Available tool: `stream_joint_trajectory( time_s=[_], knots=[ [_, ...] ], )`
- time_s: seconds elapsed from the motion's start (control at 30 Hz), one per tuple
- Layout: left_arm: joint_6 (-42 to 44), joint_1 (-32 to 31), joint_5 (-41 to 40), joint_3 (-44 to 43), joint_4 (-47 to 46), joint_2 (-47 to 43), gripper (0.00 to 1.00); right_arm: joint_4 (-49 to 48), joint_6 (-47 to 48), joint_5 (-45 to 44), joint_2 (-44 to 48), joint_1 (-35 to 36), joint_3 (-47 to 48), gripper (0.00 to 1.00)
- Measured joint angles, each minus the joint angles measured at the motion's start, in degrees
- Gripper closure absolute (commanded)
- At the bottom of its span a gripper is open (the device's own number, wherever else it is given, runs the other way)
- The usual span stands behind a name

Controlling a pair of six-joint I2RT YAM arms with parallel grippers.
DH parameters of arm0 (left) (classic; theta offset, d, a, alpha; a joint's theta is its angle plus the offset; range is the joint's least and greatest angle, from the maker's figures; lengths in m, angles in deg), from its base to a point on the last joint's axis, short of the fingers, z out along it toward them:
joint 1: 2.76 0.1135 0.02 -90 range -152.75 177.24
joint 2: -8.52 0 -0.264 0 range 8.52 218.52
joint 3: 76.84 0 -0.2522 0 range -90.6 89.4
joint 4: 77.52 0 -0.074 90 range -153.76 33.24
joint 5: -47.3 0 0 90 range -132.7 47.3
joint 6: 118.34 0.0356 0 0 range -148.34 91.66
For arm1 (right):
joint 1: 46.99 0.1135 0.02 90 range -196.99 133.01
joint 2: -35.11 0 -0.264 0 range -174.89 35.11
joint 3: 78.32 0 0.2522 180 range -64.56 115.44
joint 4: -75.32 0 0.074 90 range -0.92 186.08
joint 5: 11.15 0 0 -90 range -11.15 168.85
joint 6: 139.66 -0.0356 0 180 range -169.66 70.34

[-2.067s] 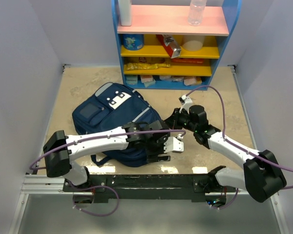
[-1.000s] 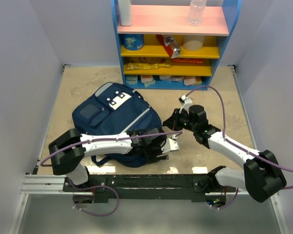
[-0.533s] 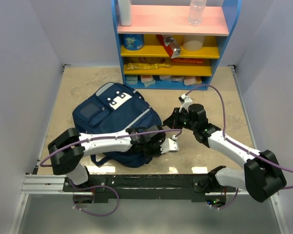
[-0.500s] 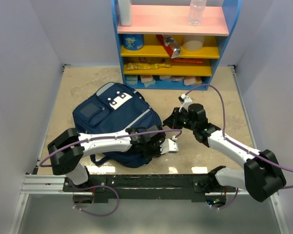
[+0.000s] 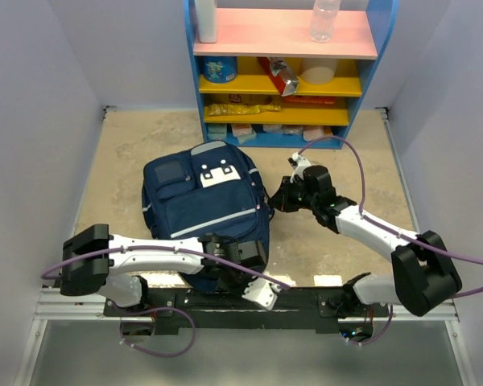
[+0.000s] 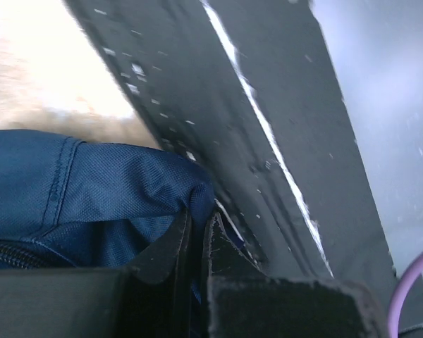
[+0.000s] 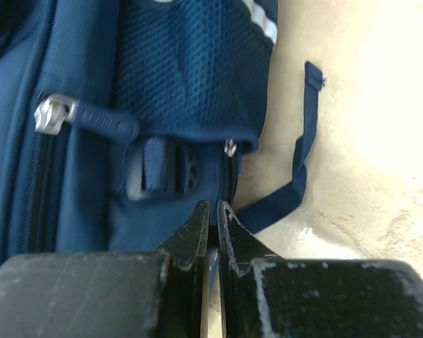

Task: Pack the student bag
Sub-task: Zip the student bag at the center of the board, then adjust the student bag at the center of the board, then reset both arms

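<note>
One beige table [image 5: 362, 161], with a blue shelf unit [image 5: 190, 80] at its far edge. The student bag [image 5: 201, 201] sits left of centre, its lower end near the table's near edge. Left gripper [image 6: 196, 236]: fingers pinched shut on a fold of navy fabric at the bag's near right corner. Right gripper [image 7: 210, 222]: fingers closed tight next to the bag's right side seam, beside a loose strap [image 7: 296, 176] and a grey zipper pull [image 7: 51, 115].
</note>
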Motion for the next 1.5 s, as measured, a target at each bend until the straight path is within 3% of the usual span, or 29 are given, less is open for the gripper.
stream_joint_trajectory(
  time_s=[0.23,0.53,0.6,0.63,0.67,0.7,0.77,0.8,0.87,0.9,1.0,1.17,1.3,1.5],
  knots=[
    [6.1,-0.6,0.6,2.3,0.9,-1.0,1.00,-0.3,0.4,0.0,-5.3,-0.8,2.6,1.00],
    [7.9,-0.6,0.5,2.9,0.7,-1.0,1.00,-3.3,0.2,-1.6,-13.1,-1.5,8.4,1.00],
    [7.8,-0.7,0.3,2.9,0.9,-1.0,0.93,-4.4,0.2,-3.4,-14.6,-1.7,10.4,1.00],
    [7.6,-0.7,0.0,2.9,1.1,-1.0,0.68,-5.4,0.2,-4.2,-15.3,-2.2,11.7,1.00],
    [7.3,-0.8,-0.6,2.9,1.3,-0.8,0.50,-6.5,0.1,-5.0,-15.7,-2.7,13.2,1.00],
    [7.1,-0.7,-1.3,2.8,1.2,-0.7,0.40,-7.3,0.1,-5.7,-15.9,-3.0,14.3,1.00],
    [5.7,0.5,-2.2,1.9,1.0,0.2,0.09,-8.7,-0.1,-6.5,-16.4,-3.6,17.0,1.00],
    [4.7,1.9,-2.5,0.6,1.5,1.0,0.00,-9.2,-0.1,-6.8,-17.1,-3.7,18.8,1.00],
    [2.8,6.1,-1.7,-4.5,4.0,4.3,0.00,-9.4,-0.1,-7.1,-19.1,-3.9,22.6,1.00],
    [1.8,8.5,-0.7,-9.0,5.3,7.0,0.00,-8.8,-0.2,-7.1,-20.6,-3.9,25.1,0.86],
    [1.4,13.8,-1.3,-21.7,5.6,14.3,0.00,-6.8,-0.3,-7.1,-23.9,-3.9,30.9,0.67],
    [2.1,20.7,-0.3,-41.4,8.4,20.6,0.00,-2.9,-0.3,-8.0,-21.1,-3.9,30.3,0.47],
    [2.3,21.3,0.5,-43.7,9.9,17.1,0.00,0.7,-0.6,-10.8,-14.9,-3.9,27.3,0.35],
    [2.2,20.6,0.9,-42.3,13.5,12.1,0.00,5.7,-0.5,-17.0,-7.9,-3.9,27.1,0.25]
  ],
)
